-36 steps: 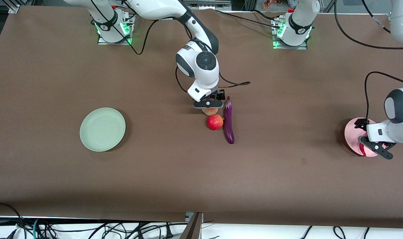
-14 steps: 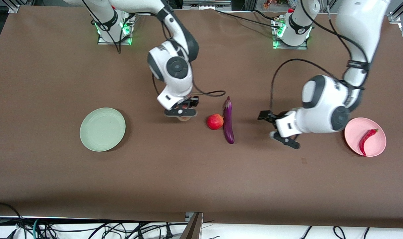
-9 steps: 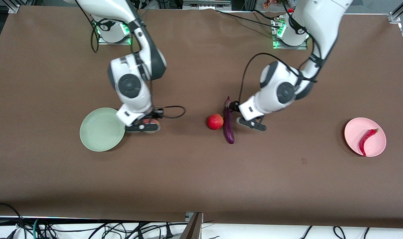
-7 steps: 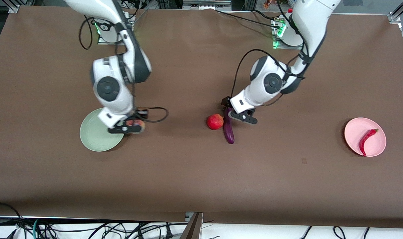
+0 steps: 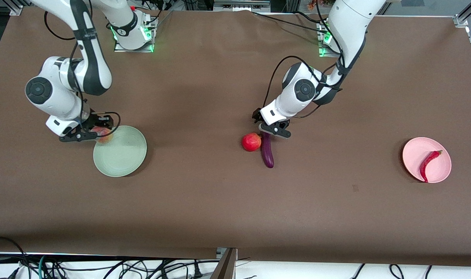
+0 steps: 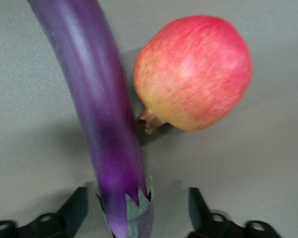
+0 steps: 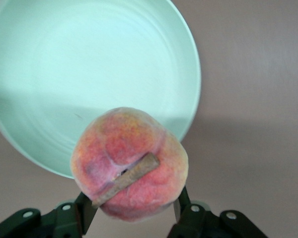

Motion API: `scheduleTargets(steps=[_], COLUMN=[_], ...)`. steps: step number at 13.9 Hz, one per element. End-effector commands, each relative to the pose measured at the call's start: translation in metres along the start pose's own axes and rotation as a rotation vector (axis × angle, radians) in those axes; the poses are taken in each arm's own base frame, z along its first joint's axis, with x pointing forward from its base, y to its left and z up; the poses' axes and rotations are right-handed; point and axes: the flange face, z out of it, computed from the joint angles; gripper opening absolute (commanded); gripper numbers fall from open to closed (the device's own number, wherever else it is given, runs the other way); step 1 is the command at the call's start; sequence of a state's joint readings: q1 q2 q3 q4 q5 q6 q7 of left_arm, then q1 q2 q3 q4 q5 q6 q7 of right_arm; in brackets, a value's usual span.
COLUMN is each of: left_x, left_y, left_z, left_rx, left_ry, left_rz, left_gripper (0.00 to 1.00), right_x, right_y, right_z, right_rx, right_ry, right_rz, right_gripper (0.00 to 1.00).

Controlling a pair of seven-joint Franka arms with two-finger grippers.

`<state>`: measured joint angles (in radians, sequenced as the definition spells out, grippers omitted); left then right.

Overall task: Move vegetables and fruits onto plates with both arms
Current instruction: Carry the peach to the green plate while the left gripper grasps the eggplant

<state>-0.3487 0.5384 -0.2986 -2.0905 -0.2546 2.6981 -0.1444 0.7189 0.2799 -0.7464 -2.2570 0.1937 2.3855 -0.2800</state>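
Right gripper (image 5: 91, 133): clamped on peach (image 7: 129, 163), over green plate (image 5: 121, 155) rim; carry inward before release. Left gripper (image 6: 139, 213): fingers spread astride eggplant (image 6: 102, 114) stem end (pomegranate (image 5: 251, 142) just beside); lower squarely, then close. Chili (image 5: 428, 162) on pink plate (image 5: 413, 155).

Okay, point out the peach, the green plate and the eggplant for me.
peach (image 7: 129, 161): right wrist view, middle of its blushed skin, above the stem.
green plate (image 5: 123, 157): front view, bare middle of the dish.
eggplant (image 6: 102, 119): left wrist view, middle of its purple body.
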Motion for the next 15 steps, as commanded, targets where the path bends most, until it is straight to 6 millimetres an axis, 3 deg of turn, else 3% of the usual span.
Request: scheduleTargets(steps=[1, 2, 3, 5, 8, 9, 10, 14, 15], left_x=[0.003, 0.004, 0.004, 0.009, 0.016, 0.019, 0.025, 0.066, 0.075], left_y=[0.000, -0.001, -0.002, -0.007, -0.029, -0.038, -0.050, -0.099, -0.119], left_z=[0.007, 0.007, 0.006, -0.004, -0.042, -0.058, -0.077, -0.158, -0.181], left_rx=[0.020, 0.021, 0.022, 0.027, 0.066, 0.087, 0.126, 0.287, 0.362], left_ry=[0.009, 0.009, 0.011, 0.024, -0.002, -0.032, -0.046, -0.161, -0.201], left_rz=[0.027, 0.026, 0.026, 0.020, -0.004, -0.015, -0.005, 0.005, 0.025], left_gripper=[0.34, 0.08, 0.00, 0.00, 0.00, 0.00, 0.00, 0.00, 0.00], right_x=[0.002, 0.003, 0.006, 0.016, 0.032, 0.037, 0.041, 0.053, 0.053], right_y=[0.000, 0.001, 0.005, 0.002, -0.010, -0.015, -0.017, -0.019, -0.021], right_z=[0.029, 0.038, 0.046, 0.056, 0.046, 0.038, 0.031, 0.008, 0.006], right_rx=[0.055, 0.072, 0.077, 0.101, 0.137, 0.167, 0.189, 0.223, 0.230], right_ry=[0.011, 0.022, 0.035, 0.054, 0.066, 0.049, 0.035, 0.033, 0.024], right_rz=[0.021, 0.027, 0.022, 0.037, 0.035, 0.030, 0.029, 0.058, 0.067], right_gripper=[0.00, 0.00, 0.11, 0.17, 0.36, 0.60, 1.00, 1.00, 1.00])
